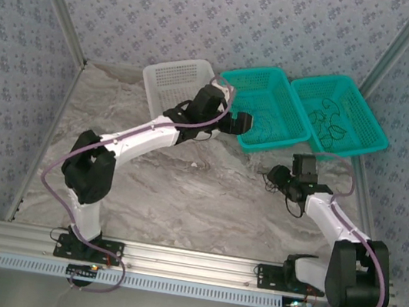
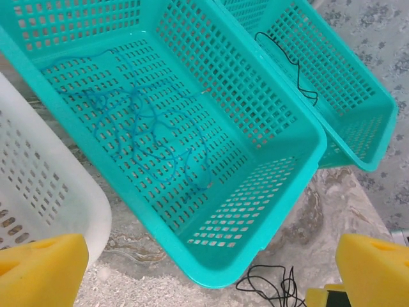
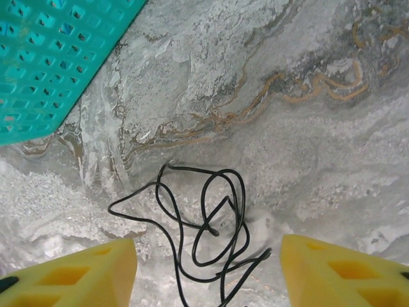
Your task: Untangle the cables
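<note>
Just off the near corner of the middle teal basket [image 2: 255,211], a looped black cable [image 3: 206,225] lies on the marble-patterned table [image 3: 287,128]. The right gripper [image 3: 208,275] frames it, yellow fingers apart and the wire not yet gripped. The left gripper [image 2: 208,272] hangs spread wide over that basket, where a blue cable [image 2: 137,112] lies. A clean pickup likely means pinching a single strand at the loop's edge, away from the crossing, then lifting slowly.

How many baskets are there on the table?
3: a white basket at the back left, a middle teal basket next to it, and a right teal basket beside that. None seem hidden.
</note>
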Tool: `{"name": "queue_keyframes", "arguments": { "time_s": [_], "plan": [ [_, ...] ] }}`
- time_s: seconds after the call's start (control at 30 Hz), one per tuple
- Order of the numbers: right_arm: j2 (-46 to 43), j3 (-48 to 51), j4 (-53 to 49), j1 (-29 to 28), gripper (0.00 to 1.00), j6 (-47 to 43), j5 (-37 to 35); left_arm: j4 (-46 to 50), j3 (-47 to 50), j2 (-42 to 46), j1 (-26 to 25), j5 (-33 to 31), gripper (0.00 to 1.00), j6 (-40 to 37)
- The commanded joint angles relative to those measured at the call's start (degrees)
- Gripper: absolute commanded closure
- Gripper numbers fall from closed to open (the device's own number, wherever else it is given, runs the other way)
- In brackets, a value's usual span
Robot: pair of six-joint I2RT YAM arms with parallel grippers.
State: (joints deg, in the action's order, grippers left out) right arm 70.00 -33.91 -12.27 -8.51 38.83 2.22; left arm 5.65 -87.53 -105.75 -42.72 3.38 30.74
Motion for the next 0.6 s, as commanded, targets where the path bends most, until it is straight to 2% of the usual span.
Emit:
{"name": "queue_keyframes", "arguments": {
  "time_s": [0.0,0.17,0.37,0.57],
  "plan": [
    [-0.3,1.7,2.5,-0.6,0.42,4.1,0.1,-3.2,-0.3,2.6,0.3,-1.6,0.01,0.6],
    [0.9,2.0,2.9,-1.4,0.46,6.5,-1.0,-2.9,-0.7,2.3,0.2,-1.8,0.01,0.5],
    [-3.6,4.0,0.1,-3.5,0.46,8.5,-7.5,-2.0,-1.1,2.2,0.3,-2.2,0.01,0.0],
    [-5.0,5.6,0.0,-3.5,0.52,8.9,-5.8,-1.7,-1.7,1.6,0.3,-2.2,0.01,-0.2]
  ]
}}
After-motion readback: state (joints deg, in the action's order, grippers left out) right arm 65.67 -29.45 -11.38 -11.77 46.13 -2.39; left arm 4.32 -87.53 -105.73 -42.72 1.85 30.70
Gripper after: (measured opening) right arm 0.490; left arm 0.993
